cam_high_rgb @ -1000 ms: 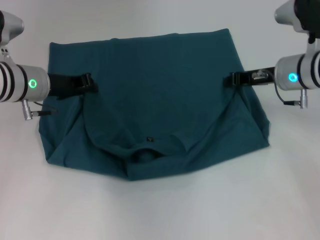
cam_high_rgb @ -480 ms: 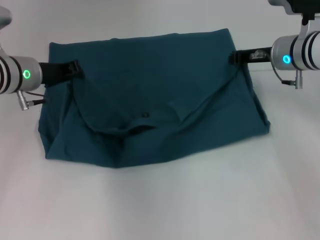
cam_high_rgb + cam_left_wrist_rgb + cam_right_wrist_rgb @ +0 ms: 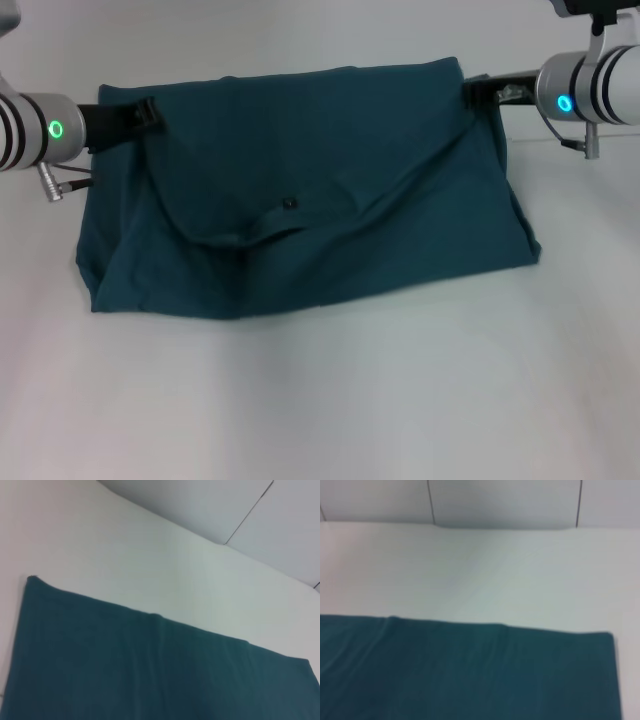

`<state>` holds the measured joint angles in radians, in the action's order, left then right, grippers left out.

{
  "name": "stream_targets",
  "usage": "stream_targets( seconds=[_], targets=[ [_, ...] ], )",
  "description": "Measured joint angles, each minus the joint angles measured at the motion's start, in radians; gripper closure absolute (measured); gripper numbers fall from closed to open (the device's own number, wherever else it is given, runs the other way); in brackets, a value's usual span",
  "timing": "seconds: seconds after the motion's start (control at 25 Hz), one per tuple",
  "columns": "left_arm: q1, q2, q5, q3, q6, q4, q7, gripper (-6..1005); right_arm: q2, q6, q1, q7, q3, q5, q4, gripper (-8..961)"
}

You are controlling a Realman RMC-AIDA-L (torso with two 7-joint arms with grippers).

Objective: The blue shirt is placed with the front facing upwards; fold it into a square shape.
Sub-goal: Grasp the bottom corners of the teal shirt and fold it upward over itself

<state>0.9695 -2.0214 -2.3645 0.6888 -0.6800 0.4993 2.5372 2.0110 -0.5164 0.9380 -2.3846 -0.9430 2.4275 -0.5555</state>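
The blue shirt [image 3: 310, 190] lies on the white table [image 3: 330, 400] folded over on itself, plain side up, with the neck opening and its small dark label [image 3: 290, 204] lying near the middle of the upper layer and no lettering showing. The left tool [image 3: 148, 112] is pinched shut on the upper layer at the shirt's far left corner, and the right tool [image 3: 472, 93] is pinched shut on it at the far right corner. Both wrist views show only the flat teal cloth with its far edge against the bare table.
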Motion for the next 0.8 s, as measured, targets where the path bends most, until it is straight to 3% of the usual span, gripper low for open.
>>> stream_targets(
  seconds=[0.36,0.8],
  targets=[
    [0.004,-0.006,-0.001,0.006,0.040,-0.011,-0.004,972,0.002,0.057,0.024,0.052,-0.004,0.001,0.069,868],
    [-0.003,-0.046,-0.007,0.064,0.102,-0.013,-0.024,972,0.030,0.118,0.020,0.138,-0.063,0.001,0.128,864]
  ],
)
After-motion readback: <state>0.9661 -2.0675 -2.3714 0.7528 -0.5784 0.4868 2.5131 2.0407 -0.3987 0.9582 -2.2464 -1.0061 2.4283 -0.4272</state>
